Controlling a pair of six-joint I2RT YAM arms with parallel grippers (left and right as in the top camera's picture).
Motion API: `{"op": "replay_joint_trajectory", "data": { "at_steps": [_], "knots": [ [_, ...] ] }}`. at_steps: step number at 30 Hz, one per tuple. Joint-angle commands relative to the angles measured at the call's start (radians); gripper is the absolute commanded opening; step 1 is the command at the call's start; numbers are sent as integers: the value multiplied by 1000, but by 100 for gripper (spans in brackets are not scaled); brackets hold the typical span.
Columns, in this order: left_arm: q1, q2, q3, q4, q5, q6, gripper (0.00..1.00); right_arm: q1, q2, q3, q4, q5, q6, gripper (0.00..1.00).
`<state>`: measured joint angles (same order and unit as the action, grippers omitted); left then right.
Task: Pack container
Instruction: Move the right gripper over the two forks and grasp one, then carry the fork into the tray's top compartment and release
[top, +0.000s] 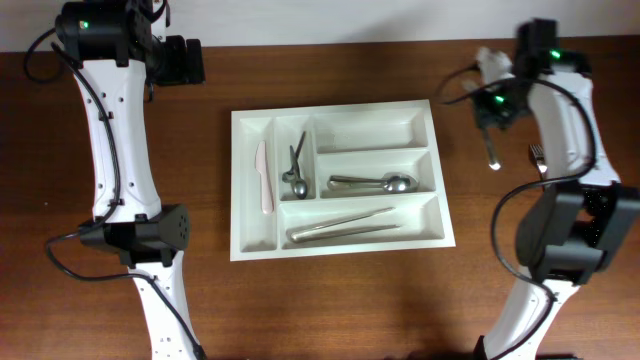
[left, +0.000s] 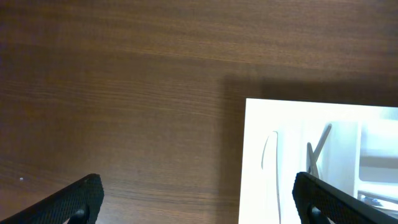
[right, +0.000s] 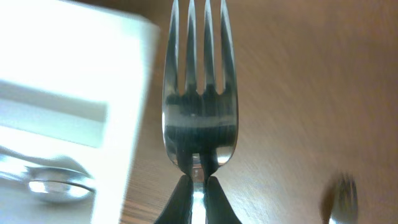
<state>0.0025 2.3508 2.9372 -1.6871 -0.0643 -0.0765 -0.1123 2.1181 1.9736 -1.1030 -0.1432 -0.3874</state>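
Observation:
The container (top: 250, 190) is a white cutlery tray in the middle of the table. It holds a pale knife (top: 264, 178), small spoons (top: 296, 165), large spoons (top: 372, 183) and long steel pieces (top: 343, 227). Its top long compartment (top: 370, 132) is bare. My right gripper (top: 491, 128) hovers right of the tray, shut on a steel fork (top: 492, 152). In the right wrist view the gripper (right: 198, 190) pinches the fork (right: 199, 93) at its neck, tines pointing away, with the tray's rim (right: 134, 112) to the left. My left gripper (left: 199, 205) is open over bare wood, left of the tray (left: 255, 162).
A second fork (top: 538, 155) lies on the table just right of the held one, and shows as a blur (right: 339, 193) in the right wrist view. Both arm bases stand at the near side, left (top: 150, 235) and right (top: 570, 235).

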Motion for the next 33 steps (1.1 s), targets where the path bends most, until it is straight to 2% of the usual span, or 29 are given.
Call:
{"op": "replay_joint_trajectory", "data": {
  "at_steps": [1, 3, 10, 14, 17, 33],
  "knots": [
    [0, -6, 13, 0, -4, -10, 99, 100, -50, 68, -6, -92, -148, 4],
    [0, -6, 13, 0, -4, -10, 99, 154, -50, 74, -19, -143, -288, 4],
    [0, -6, 13, 0, -4, -10, 99, 290, -50, 74, -94, -141, -732, 4],
    [0, -6, 13, 0, -4, -10, 99, 311, -49, 73, -110, -142, -904, 4],
    [0, -6, 13, 0, -4, -10, 99, 311, -38, 73, -105, -142, -948, 4],
    [0, -6, 13, 0, -4, -10, 99, 311, 116, 66, 0, -215, -946, 4]
  ]
}}
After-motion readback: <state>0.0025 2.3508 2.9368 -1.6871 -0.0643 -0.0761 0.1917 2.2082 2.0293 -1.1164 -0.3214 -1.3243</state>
